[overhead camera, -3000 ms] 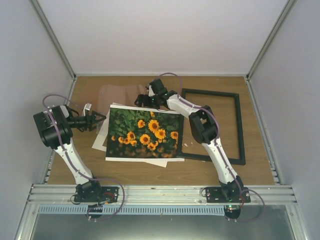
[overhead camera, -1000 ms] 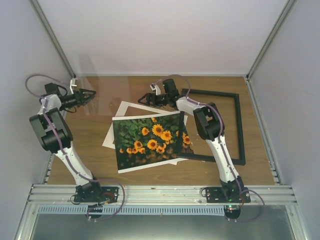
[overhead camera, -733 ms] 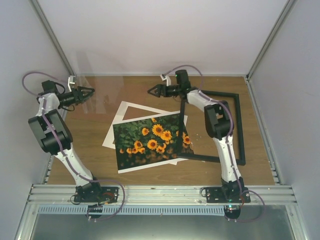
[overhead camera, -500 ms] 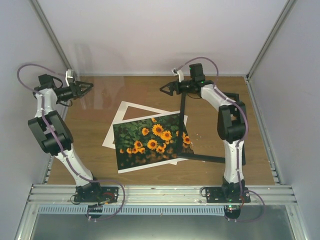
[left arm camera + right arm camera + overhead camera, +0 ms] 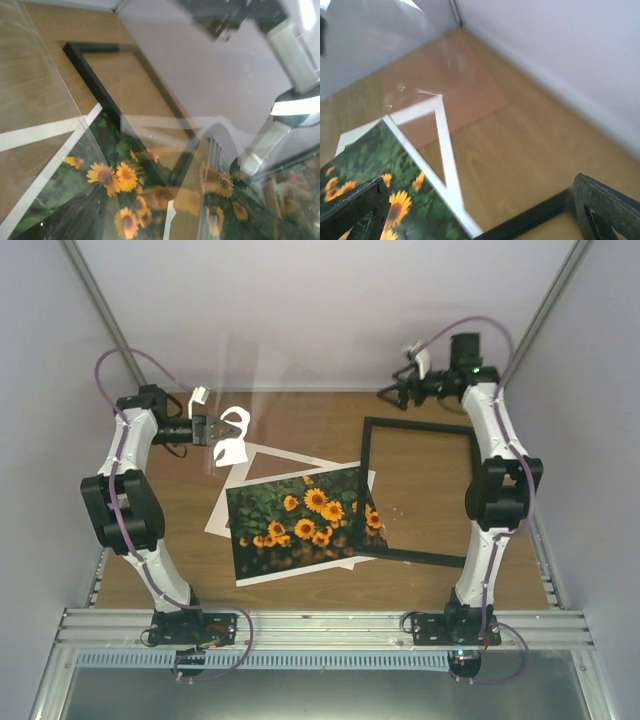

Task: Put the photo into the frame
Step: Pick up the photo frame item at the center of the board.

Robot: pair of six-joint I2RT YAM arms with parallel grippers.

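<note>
step: photo point(image 5: 295, 522) not yet in frame point(image 5: 420, 425)
photo: flat at 7 o'clock, corner lapping frame's left rail
left gripper point(image 5: 222, 429): 10 o'clock, pinching raised clear sheet point(image 5: 232, 437)
right gripper point(image 5: 393, 395): 1 o'clock, jaws wide, empty
next: likely park sheet, slide photo toward 3 o'clock

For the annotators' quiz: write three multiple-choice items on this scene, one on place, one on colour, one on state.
1. Relative to the frame, the photo lies: A) wholly inside B) to its left, right edge overlapping its left bar C) to its right.
2. The frame is: A) white B) black C) brown.
3. The right tool is: A) open, empty B) shut on the photo C) shut on the frame.
B: the overlap shows from above. B: its bars are black. A: its fingers stand spread in the wrist view.
</note>
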